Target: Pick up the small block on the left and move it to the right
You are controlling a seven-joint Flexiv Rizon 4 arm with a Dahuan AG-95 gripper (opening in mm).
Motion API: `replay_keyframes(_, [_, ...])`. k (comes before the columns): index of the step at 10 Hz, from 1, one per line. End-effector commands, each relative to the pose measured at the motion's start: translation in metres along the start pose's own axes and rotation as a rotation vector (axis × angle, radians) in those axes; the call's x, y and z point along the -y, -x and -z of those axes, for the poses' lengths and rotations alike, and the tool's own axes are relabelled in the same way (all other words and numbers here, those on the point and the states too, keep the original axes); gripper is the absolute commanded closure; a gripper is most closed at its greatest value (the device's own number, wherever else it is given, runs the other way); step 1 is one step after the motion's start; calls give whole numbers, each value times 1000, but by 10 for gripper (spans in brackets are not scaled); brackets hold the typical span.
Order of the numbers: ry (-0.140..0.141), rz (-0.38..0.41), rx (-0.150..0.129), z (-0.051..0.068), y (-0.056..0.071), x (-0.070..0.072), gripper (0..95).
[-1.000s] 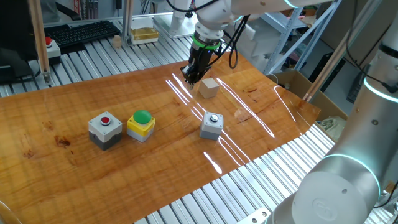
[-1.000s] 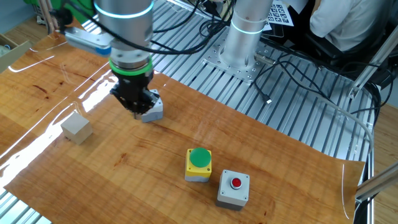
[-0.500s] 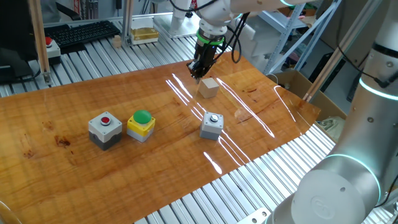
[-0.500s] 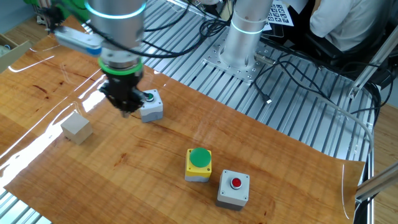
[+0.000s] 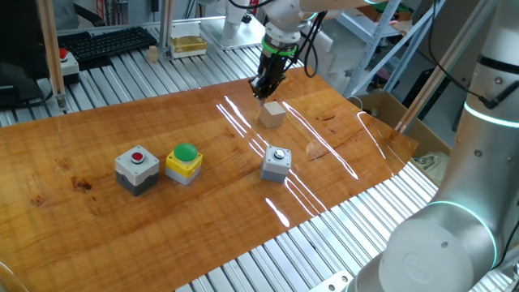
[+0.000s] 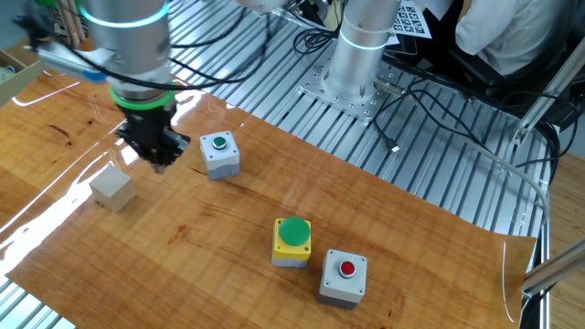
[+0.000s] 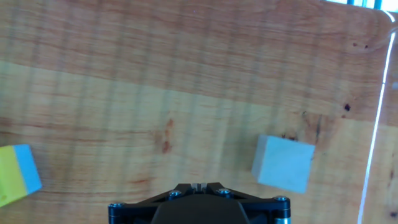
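The small block (image 5: 272,114) is a plain pale wooden cube on the wooden table, standing free; it also shows in the other fixed view (image 6: 113,188). In the hand view the small block (image 7: 284,163) lies to the lower right. My gripper (image 5: 261,92) hangs above the table just beside the block, a short way from it and not touching; it also shows in the other fixed view (image 6: 157,163). Its fingertips meet in the hand view (image 7: 199,185), so it is shut and holds nothing.
A grey box with a green button (image 5: 276,163) stands near the table's middle (image 6: 219,153). A yellow box with a green button (image 5: 184,162) and a grey box with a red button (image 5: 137,169) stand together further off. The yellow box's corner (image 7: 15,174) shows in the hand view.
My gripper has moved away from the grey green-button box toward the small block, staying shut. The block and the boxes have not moved.
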State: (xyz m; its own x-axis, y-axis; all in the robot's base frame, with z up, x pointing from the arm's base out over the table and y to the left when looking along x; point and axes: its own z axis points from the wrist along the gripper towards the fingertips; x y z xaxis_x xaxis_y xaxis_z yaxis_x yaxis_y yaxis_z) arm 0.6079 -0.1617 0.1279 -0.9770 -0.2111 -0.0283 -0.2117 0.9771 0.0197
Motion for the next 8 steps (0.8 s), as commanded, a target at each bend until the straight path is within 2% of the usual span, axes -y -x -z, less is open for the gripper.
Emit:
replay_keyframes(1, [-3, -8, 34, -20, -5, 7, 950])
replay_keyframes(2, [-5, -5, 35, -28, -9, 9, 950])
replay_keyframes(3, [-5, -9, 30, -29, -11, 10, 950])
replay_keyframes(6, [-5, -55, -6, -21, -12, 12, 950])
replay_keyframes(8, [-8, -71, -25, -22, -13, 13, 950])
